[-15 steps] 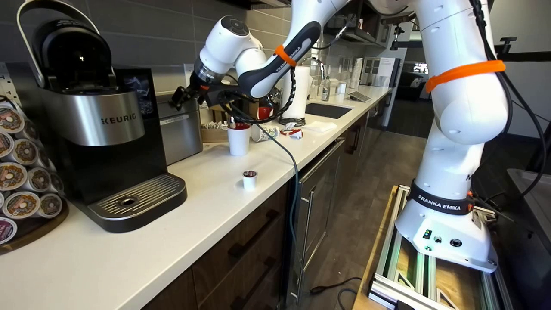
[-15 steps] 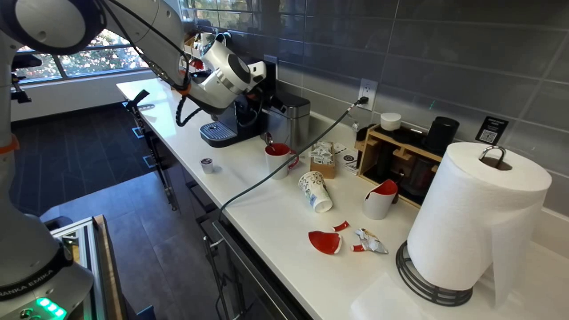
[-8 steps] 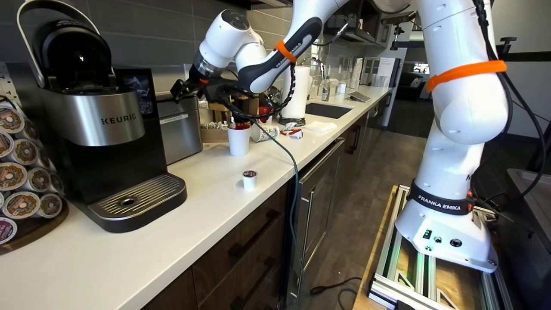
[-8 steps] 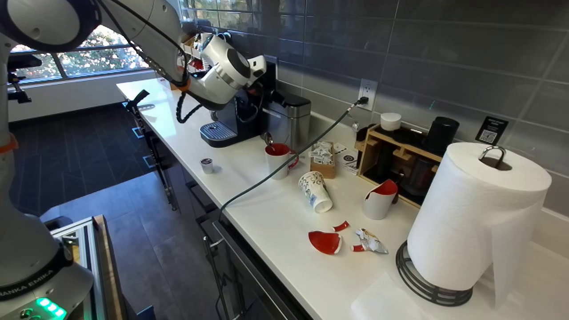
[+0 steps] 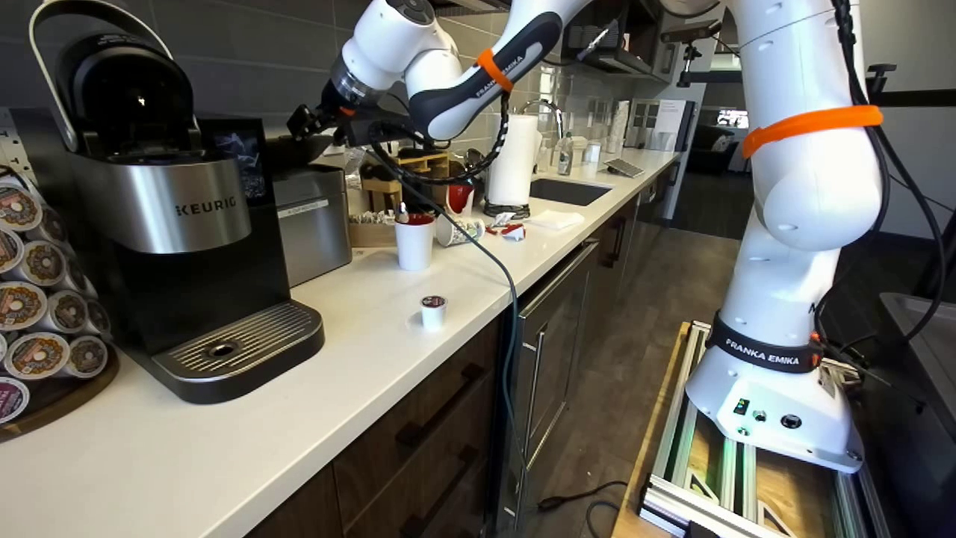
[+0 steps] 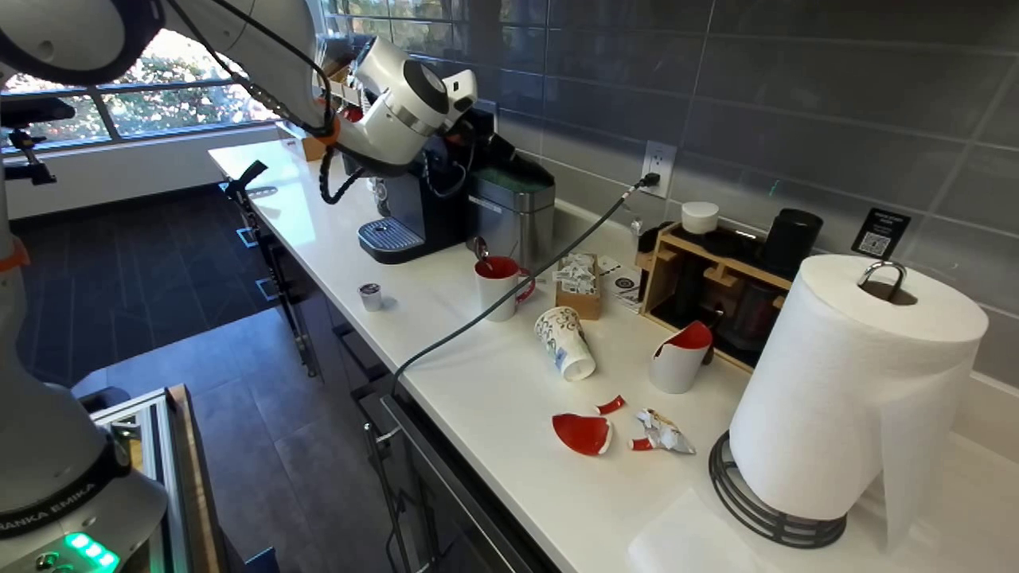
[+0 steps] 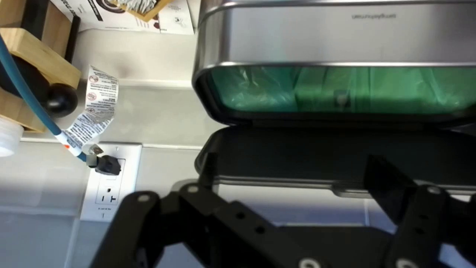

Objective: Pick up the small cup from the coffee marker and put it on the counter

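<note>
A small white coffee pod cup [image 5: 433, 315] with a dark lid stands upright on the counter [image 5: 358, 381]; it also shows in an exterior view [image 6: 370, 298]. The black and steel coffee maker [image 5: 209, 209] has its top handle raised. My gripper [image 7: 293, 171] is open and empty in the wrist view, its fingers wide apart in front of the black raised lid [image 7: 290, 149] of a steel bin [image 7: 316, 33]. The bin's green inside [image 7: 334, 89] shows. In an exterior view my gripper [image 5: 300, 123] is above the bin, beside the coffee maker. I cannot tell whether the fingers touch the lid.
A white mug [image 6: 495, 296] with red inside, a lying paper cup [image 6: 565, 342], a broken mug [image 6: 677, 362] and red shards [image 6: 581, 434] are on the counter. A cable [image 6: 478, 318] runs across it to the wall outlet [image 7: 111, 182]. Stacked pods [image 5: 45, 299] stand beside the coffee maker.
My gripper and forearm have moved up over the bin. The bin's lid has swung up, and its green inside now shows. The pod cup has not moved.
</note>
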Robot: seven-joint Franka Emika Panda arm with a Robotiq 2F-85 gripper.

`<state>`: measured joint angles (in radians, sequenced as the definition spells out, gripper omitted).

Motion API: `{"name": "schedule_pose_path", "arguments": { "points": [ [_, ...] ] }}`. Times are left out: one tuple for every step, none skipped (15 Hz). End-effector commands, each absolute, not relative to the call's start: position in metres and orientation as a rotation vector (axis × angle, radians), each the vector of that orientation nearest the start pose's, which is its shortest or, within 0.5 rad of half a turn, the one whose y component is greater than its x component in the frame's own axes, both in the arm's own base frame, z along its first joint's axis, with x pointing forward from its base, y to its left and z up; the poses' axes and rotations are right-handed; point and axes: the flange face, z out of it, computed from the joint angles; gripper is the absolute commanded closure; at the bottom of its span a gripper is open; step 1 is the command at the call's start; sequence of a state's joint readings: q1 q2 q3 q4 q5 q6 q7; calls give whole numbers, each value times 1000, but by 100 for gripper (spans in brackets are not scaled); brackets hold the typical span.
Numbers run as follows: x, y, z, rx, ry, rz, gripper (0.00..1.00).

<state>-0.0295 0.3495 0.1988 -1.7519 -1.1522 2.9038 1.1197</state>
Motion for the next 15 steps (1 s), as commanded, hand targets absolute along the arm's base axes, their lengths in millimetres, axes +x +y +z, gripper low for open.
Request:
{"name": "schedule_pose_path", "arguments": {
  "points": [
    [679,163,454,-2853,-4,-1500,0],
    [684,166,456,-2858,-1,-1506,0],
    [689,169,458,-2867,3,-1508,0],
    [694,173,458,-2877,5,-1509,0],
    [698,177,459,-2886,7,-1511,0],
    [703,182,460,-2893,11,-1516,0],
    [707,186,461,-2900,14,-1518,0],
    [711,190,462,-2907,18,-1518,0],
    [716,193,462,-2913,25,-1519,0],
    [720,196,463,-2918,31,-1519,0],
    [725,198,464,-2923,42,-1515,0],
    [729,200,465,-2926,50,-1511,0],
    [734,201,465,-2932,58,-1507,0],
    [737,201,465,-2936,68,-1500,0],
    [741,201,465,-2938,76,-1495,0]
  ]
}}
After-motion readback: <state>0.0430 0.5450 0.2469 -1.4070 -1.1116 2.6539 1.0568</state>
